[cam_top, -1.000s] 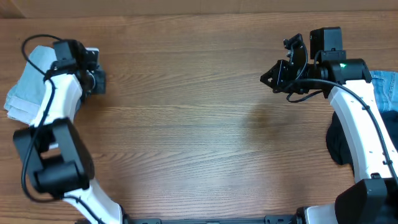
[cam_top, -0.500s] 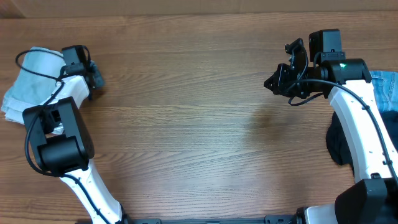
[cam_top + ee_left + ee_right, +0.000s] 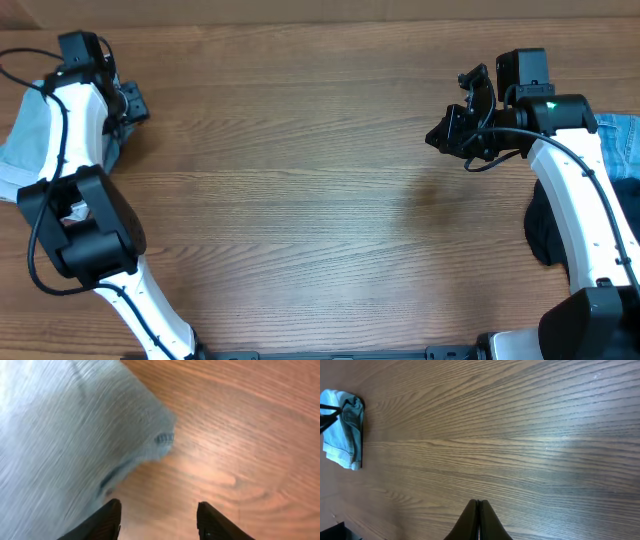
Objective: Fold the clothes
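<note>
A folded light blue cloth [image 3: 22, 150] lies at the table's far left edge, partly under my left arm. In the left wrist view the cloth [image 3: 60, 425] fills the upper left, blurred, with one corner resting on the wood. My left gripper [image 3: 159, 521] is open just beside that corner, with only bare wood between its fingers. From overhead the left gripper [image 3: 135, 105] sits at the cloth's right side. My right gripper [image 3: 479, 522] is shut on nothing and hovers over bare wood; from overhead the right gripper [image 3: 442, 133] is at the back right.
A blue denim garment [image 3: 626, 140] and a dark garment [image 3: 542, 235] lie at the right edge, partly behind the right arm. The right wrist view shows the light blue cloth [image 3: 342, 427] far off at its left side.
My left arm has swung toward the back left corner and its jaws have opened, leaving the light blue cloth at the left edge. The right arm has barely moved.
</note>
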Available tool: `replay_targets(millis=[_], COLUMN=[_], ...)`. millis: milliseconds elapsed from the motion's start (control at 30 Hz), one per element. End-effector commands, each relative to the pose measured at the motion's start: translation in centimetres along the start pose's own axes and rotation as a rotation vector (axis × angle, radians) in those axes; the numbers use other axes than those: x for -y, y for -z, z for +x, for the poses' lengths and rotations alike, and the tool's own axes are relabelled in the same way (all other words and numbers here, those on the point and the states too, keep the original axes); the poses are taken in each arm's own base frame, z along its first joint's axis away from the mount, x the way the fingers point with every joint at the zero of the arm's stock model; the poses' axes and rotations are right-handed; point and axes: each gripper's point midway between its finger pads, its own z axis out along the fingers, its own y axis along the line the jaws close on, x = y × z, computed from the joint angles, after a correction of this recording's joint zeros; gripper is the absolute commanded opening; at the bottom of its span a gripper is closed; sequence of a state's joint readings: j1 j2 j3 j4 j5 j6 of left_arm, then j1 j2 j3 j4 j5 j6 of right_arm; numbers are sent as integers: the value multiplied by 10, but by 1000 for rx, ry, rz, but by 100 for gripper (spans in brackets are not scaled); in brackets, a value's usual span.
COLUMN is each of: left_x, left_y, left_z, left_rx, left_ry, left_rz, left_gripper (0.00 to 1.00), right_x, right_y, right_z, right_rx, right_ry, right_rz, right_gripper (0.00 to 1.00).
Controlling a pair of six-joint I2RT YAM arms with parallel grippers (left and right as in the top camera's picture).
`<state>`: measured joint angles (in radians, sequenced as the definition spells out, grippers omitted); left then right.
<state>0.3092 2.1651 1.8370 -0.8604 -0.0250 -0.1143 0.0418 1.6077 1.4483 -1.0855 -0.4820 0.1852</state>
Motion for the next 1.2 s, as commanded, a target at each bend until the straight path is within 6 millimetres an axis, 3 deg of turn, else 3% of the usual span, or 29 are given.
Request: replay_targets(millis=[0, 133, 200, 267, 300, 400, 567, 633, 733, 900, 1067, 1167], left_x=[-33, -135, -172, -210, -224, -277, -315, -320, -321, -284, -272, -266], left_y=[42, 48, 53, 55, 57, 67, 80, 76, 42, -8, -51, -53], left_z=[-17, -14, -12, -4, -2, 2, -14, -22, -18, -21, 14, 27], left_rx=[47, 63, 81, 88, 99, 159, 259, 290, 252, 224, 85, 31], left_ry=[45, 275, 278, 365, 407, 529, 463, 453, 417, 210, 201, 204], left_rz=[-10, -48, -82, -148, -160, -236, -378, -383, -359, -116, -48, -32], left_gripper=[65, 66, 59, 21, 7, 4, 4, 4, 4, 9, 8, 4], right_x=[-4, -4, -4, -4, -4, -4, -2, -2, -2, -2, -1, -1], right_y=[5, 5, 5, 5, 5, 5, 5, 5, 5, 5, 5, 5], right_z=[-5, -5, -5, -5, -5, -3, 2, 2, 2, 4, 8, 8], right_rx=[23, 22, 22, 22, 22, 17, -4, -4, -5, -13, -26, -26], right_ry=[19, 18, 18, 18, 18, 15, 4, 4, 3, -2, -9, -9], right_rz=[3, 4, 3, 4, 4, 5, 11, 10, 10, 12, 16, 15], right_gripper=[4, 9, 9, 9, 9, 9, 9, 8, 6, 5, 4, 4])
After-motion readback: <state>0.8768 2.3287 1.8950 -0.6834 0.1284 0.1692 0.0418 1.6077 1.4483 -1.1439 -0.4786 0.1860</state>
